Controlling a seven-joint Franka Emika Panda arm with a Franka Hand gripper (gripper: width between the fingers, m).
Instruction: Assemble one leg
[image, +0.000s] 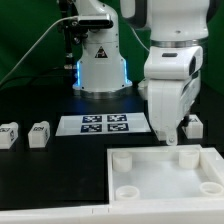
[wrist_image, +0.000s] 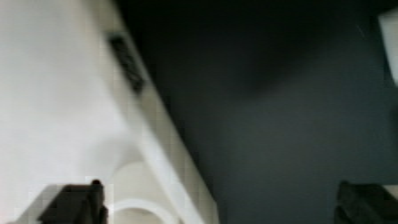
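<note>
Two small white legs with square markers stand on the dark table at the exterior view's left. A third leg stands at the right, just beside my gripper. The gripper hangs over the far edge of the large white tray, near its far right corner socket. In the wrist view the gripper is open wide and empty. One finger is over the tray, by a round socket. The other finger is over the dark table.
The marker board lies flat behind the tray, in the middle. The robot base and cables stand at the back. A black cloth covers the table.
</note>
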